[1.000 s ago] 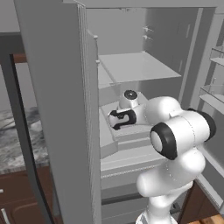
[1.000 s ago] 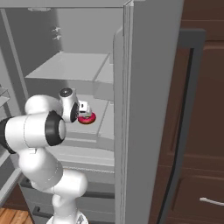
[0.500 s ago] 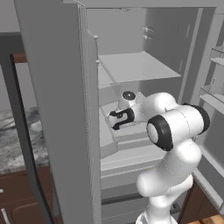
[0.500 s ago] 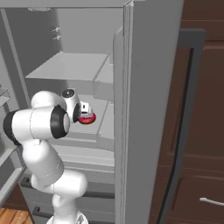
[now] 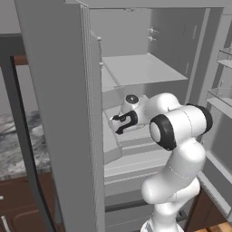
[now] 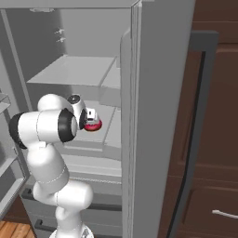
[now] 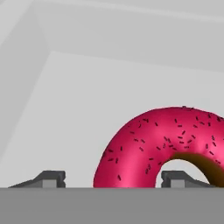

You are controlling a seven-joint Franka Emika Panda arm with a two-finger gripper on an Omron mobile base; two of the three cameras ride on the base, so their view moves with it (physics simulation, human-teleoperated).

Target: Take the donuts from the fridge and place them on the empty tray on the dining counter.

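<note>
Gripper fingers stand apart, straddling the left arc of the red-frosted sprinkled ring donut on the tall grey fridge middle shelf. I judge the squeeze should be gentle, then lift straight out.

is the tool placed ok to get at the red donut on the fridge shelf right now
Probably yes. In the hand view the tool straddles one side of the red donut: one fingertip outside the ring, the other at its hole. The left side of the ring lies between them, and the fridge door stands open.
</note>
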